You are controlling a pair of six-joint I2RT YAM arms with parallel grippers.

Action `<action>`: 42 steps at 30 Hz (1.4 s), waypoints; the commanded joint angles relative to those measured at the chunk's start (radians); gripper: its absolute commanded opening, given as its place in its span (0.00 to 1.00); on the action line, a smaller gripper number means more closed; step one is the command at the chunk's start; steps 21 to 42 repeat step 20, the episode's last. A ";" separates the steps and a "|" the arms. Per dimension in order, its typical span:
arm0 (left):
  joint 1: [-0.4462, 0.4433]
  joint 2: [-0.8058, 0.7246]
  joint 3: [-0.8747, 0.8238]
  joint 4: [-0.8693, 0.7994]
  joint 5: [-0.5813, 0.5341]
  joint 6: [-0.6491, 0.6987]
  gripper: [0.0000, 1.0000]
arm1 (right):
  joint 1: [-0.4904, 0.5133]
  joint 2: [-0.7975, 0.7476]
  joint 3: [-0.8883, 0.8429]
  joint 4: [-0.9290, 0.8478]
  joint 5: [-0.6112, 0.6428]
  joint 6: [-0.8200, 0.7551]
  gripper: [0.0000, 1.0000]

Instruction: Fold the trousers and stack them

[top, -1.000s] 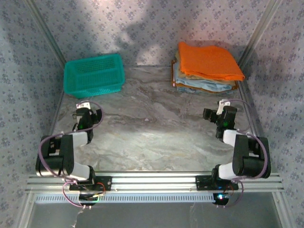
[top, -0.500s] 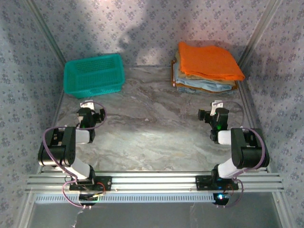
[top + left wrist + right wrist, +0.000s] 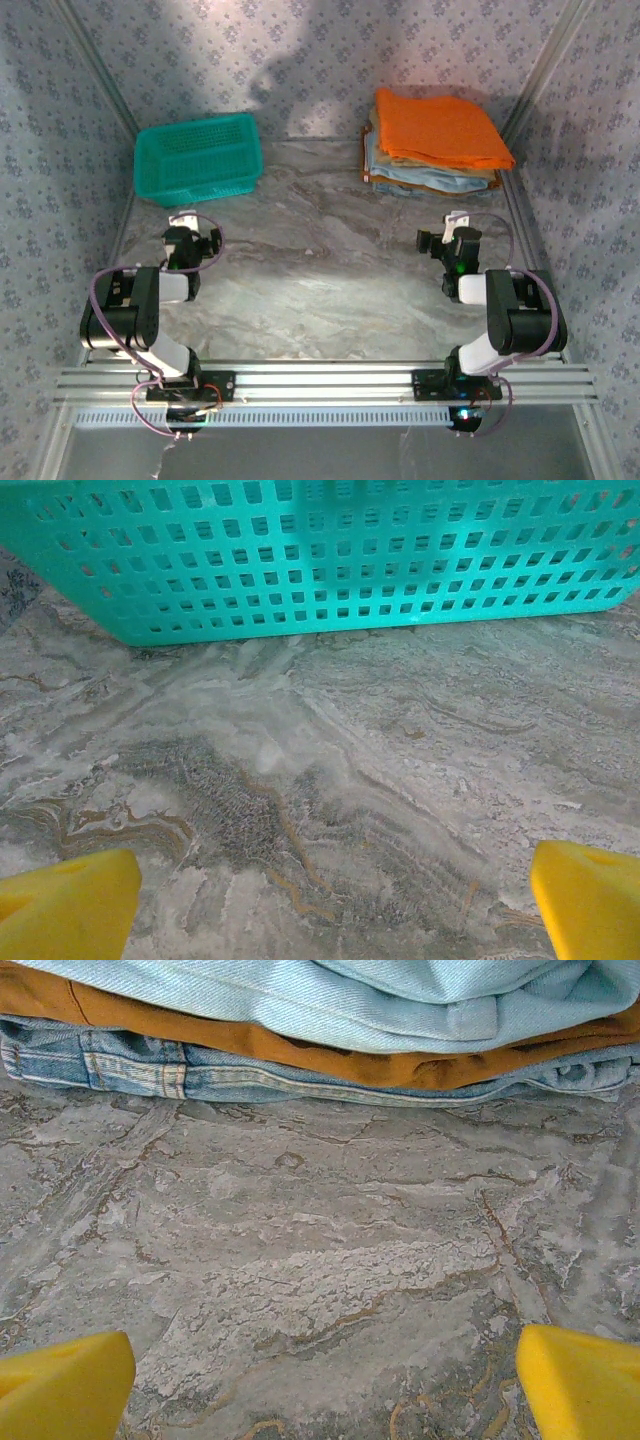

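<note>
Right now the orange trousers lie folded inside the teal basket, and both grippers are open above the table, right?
Not quite. The top view shows the trousers folded atop the clothes pile at the far right, not in the basket. The left gripper and right gripper are indeed open above the table.

No readable text, labels, brands or numbers on any surface, cloth, basket or arm
</note>
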 commanded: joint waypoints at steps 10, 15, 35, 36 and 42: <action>0.000 -0.007 0.006 0.048 0.014 0.012 0.99 | 0.002 0.004 0.016 0.021 0.021 -0.012 0.99; 0.000 -0.005 0.009 0.044 0.016 0.010 0.99 | 0.003 0.004 0.017 0.021 0.020 -0.012 1.00; -0.001 -0.007 0.006 0.046 0.017 0.012 1.00 | 0.002 0.005 0.016 0.021 0.019 -0.011 1.00; -0.001 -0.007 0.006 0.046 0.017 0.012 1.00 | 0.002 0.005 0.016 0.021 0.019 -0.011 1.00; -0.001 -0.007 0.006 0.046 0.017 0.012 1.00 | 0.002 0.005 0.016 0.021 0.019 -0.011 1.00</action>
